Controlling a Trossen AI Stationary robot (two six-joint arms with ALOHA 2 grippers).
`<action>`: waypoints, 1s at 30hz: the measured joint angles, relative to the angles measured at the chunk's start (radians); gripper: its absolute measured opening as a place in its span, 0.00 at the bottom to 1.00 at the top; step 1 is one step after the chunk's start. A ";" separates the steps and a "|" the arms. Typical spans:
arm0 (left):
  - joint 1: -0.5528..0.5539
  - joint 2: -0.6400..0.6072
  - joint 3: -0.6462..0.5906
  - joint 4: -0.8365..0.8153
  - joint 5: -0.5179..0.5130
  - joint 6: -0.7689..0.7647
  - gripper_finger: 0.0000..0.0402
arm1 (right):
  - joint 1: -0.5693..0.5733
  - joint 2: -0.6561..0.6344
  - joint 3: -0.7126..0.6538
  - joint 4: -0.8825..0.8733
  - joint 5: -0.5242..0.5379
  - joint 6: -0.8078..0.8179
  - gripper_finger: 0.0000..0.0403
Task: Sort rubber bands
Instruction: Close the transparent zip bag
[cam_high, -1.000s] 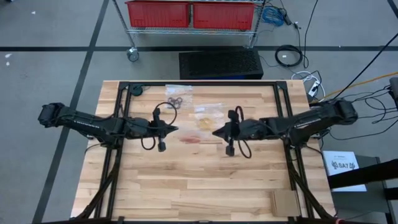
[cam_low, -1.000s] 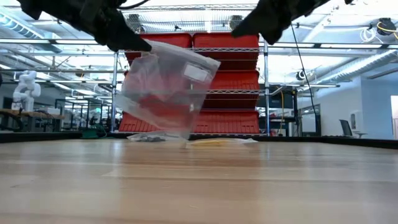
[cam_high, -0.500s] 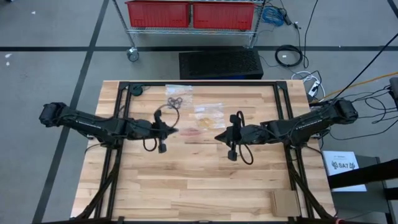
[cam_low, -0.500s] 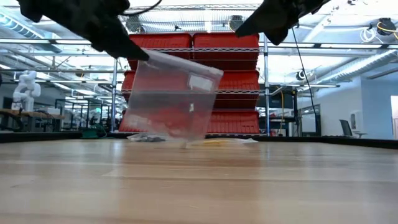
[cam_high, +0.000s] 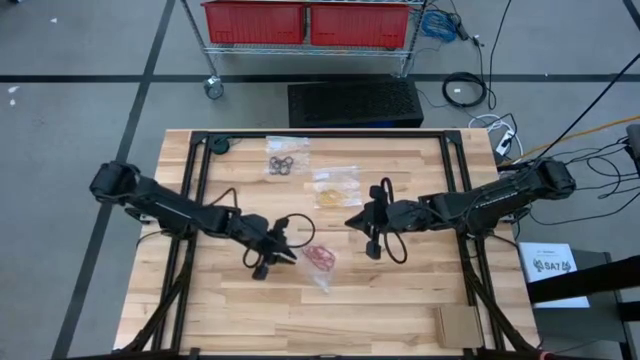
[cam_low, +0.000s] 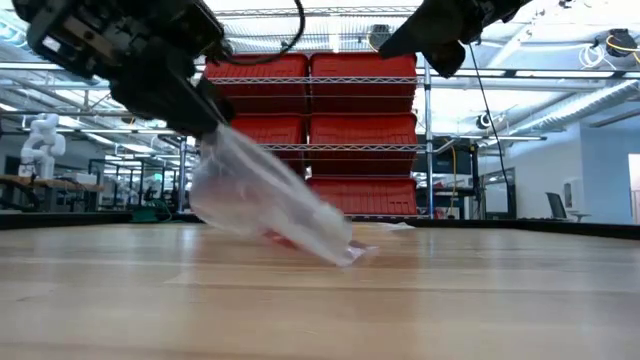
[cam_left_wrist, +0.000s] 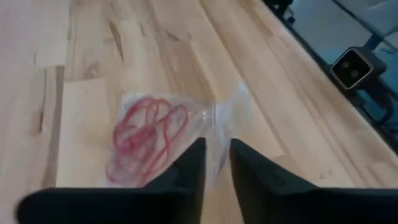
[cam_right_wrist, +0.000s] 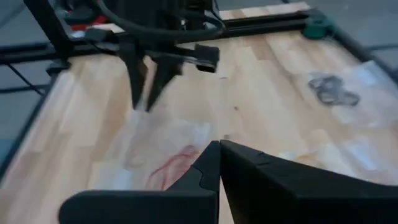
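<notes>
A robotics lab or workshop: red bins (cam_low: 360, 100) on wire shelving fill the centre, cables (cam_high: 465, 90) coil on taped concrete floor at upper right.

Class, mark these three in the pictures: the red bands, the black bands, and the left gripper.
red bands (cam_left_wrist: 146, 134), left wrist view, middle of the tangle.
black bands (cam_high: 281, 163), high view, centre of the cluster.
left gripper (cam_high: 287, 249), high view, between its fingertips.

Red rubber bands (cam_high: 320, 256) in a clear bag (cam_high: 322, 270), black bands (cam_high: 281, 163), yellowish tan bands (cam_high: 334, 190), pale striped wood table (cam_high: 300, 310), red bins (cam_high: 305, 22) far behind
</notes>
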 joint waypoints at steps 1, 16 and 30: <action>0.003 0.012 0.000 0.002 0.000 -0.012 0.23 | 0.000 0.001 0.000 0.000 -0.017 0.020 0.00; 0.016 -0.050 0.000 -0.020 0.000 -0.022 0.43 | 0.019 0.233 0.000 0.004 -0.123 0.054 0.00; -0.075 -0.156 0.000 -0.293 -0.004 -0.094 0.07 | -0.133 0.680 0.321 0.097 -0.255 -0.309 0.00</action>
